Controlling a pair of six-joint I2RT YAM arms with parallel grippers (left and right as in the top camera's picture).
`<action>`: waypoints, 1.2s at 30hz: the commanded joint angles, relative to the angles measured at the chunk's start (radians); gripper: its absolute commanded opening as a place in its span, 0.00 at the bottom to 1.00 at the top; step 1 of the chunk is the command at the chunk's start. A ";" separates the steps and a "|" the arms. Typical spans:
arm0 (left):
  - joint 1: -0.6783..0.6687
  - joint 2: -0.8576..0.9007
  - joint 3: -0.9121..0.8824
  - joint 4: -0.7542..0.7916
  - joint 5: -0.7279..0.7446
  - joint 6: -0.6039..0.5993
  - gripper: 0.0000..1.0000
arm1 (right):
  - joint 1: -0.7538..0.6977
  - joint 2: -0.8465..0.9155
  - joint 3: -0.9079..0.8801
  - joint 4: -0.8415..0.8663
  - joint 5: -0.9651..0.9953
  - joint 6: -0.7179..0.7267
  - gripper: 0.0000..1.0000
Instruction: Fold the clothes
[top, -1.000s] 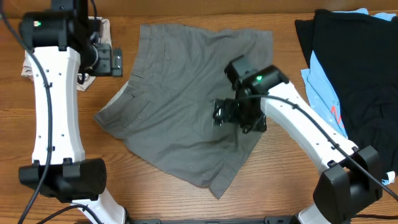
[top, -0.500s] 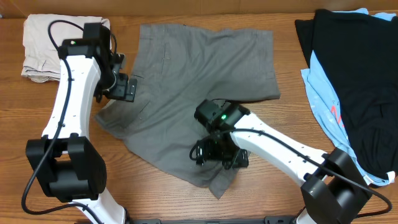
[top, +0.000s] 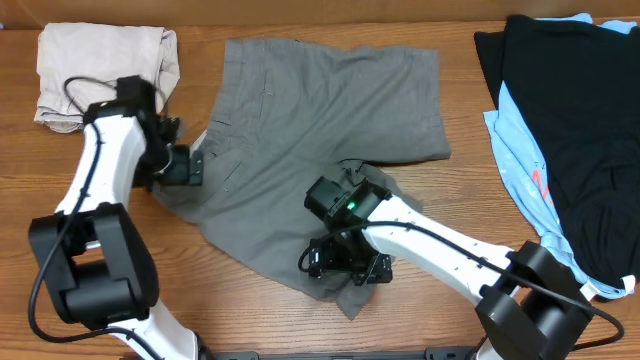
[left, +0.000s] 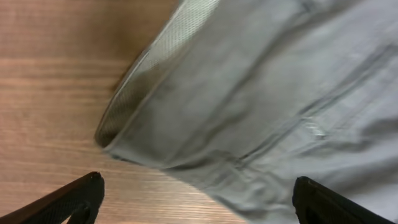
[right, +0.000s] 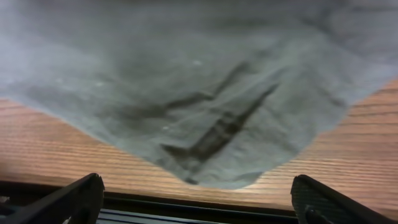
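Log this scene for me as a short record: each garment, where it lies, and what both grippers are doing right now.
shorts: grey, spread unfolded and rumpled, middle of the table
left gripper: open, at the shorts' left edge, gripping nothing
right gripper: open, over the shorts' near hem, gripping nothing
beige garment: folded, far left corner
black garment: right side, lying over the light-blue garment
table: wood
fold status: not yet begun
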 joint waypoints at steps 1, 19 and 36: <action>0.025 0.006 -0.047 0.036 0.032 -0.039 0.99 | 0.012 -0.034 -0.004 0.011 -0.006 0.005 1.00; 0.042 0.006 -0.214 0.257 0.000 -0.241 0.66 | 0.076 -0.034 -0.071 0.050 -0.002 -0.042 0.97; 0.042 0.006 -0.214 0.273 0.000 -0.286 0.04 | 0.067 -0.034 -0.245 0.167 0.018 -0.015 0.36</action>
